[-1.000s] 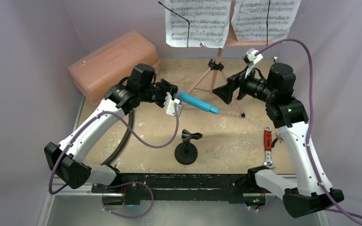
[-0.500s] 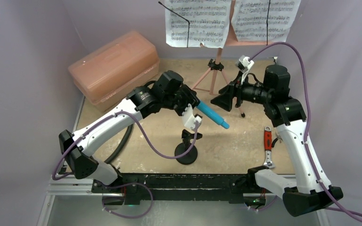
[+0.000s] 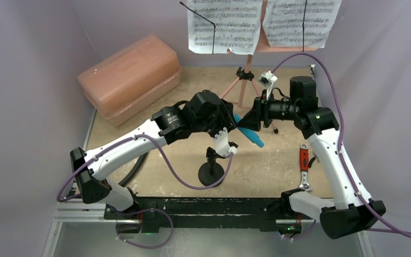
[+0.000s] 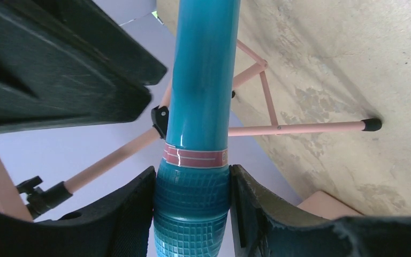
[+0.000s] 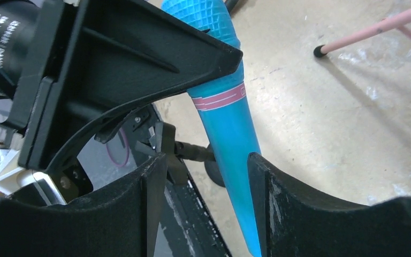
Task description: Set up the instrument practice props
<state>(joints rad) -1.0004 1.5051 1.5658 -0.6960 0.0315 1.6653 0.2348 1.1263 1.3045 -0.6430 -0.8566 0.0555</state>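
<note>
My left gripper point(image 3: 232, 124) is shut on the grid-textured head of the cyan toy microphone point(image 3: 252, 137) and holds it in the air above the table's middle. It grips just below the pink band point(image 4: 192, 206). My right gripper point(image 3: 249, 121) is open, and its fingers straddle the microphone's tapered handle point(image 5: 230, 134), which lies close to one finger point(image 5: 278, 209). The small black round-based mic stand point(image 3: 212, 170) stands empty below the left wrist. The pink music stand point(image 3: 244, 80) stands at the back on tripod legs and holds two white sheet-music pages point(image 3: 225, 24).
A large translucent pink case point(image 3: 131, 72) lies at the back left. A red-handled tool point(image 3: 303, 160) lies by the right arm. A black cable point(image 3: 139, 155) curves along the left side. A tripod leg point(image 4: 310, 127) reaches out under the grippers.
My left arm has swung right and forward with the microphone. My right gripper has moved left to meet it, and its open fingers now lie around the handle.
</note>
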